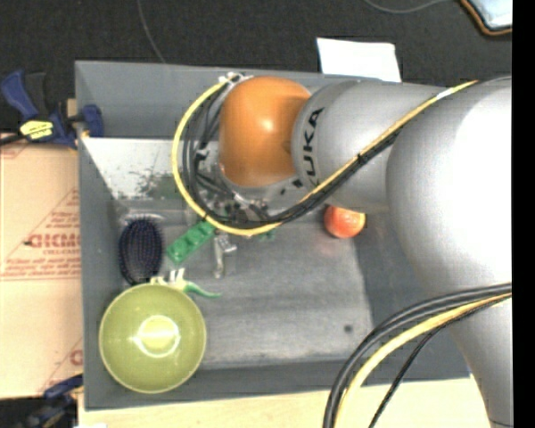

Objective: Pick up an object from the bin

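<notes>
My gripper (221,253) hangs below the arm's wrist over the left middle of the bin, low above the floor. Just to its left lies a green plastic piece (189,242), slanted, its upper end close against the gripper. I cannot tell whether they touch. Further left rests a dark blue oval hairbrush (140,248). A small green and white thing (189,284) lies below the gripper, at the rim of a yellow-green bowl (152,337).
An orange-red round fruit (344,223) sits at the right, partly under the arm. The bowl takes up the front left corner. The arm covers the back and right of the bin. Bare floor shows in the front middle.
</notes>
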Available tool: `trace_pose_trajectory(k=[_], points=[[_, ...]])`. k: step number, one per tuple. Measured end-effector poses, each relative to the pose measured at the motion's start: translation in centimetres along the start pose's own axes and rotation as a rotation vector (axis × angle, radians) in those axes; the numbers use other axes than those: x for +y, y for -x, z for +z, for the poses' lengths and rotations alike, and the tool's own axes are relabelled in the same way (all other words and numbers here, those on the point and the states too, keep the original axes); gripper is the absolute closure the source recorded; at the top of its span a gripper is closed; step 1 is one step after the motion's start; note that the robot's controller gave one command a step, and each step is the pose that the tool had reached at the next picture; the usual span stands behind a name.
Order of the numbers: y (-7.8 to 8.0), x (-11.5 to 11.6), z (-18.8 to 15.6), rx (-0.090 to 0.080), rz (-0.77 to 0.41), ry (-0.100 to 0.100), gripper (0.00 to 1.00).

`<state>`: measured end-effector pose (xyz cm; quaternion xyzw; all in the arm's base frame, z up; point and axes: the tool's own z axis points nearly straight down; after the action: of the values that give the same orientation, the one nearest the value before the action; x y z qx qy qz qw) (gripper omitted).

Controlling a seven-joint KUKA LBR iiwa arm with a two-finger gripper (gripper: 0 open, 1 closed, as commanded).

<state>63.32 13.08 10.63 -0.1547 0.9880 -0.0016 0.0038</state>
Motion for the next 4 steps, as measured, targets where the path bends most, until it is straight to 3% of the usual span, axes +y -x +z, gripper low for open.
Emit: trace_pose_trajectory(k=[1, 2, 4], points=[[-6.9, 6.0, 2.1, -0.005, -0.276, 0.002, 0.00], [2.1, -0.2, 3.4, -0.009, -0.178, 0.001, 1.00], [2.0, -0.3, 3.0, -0.008, -0.176, 0.002, 1.00]])
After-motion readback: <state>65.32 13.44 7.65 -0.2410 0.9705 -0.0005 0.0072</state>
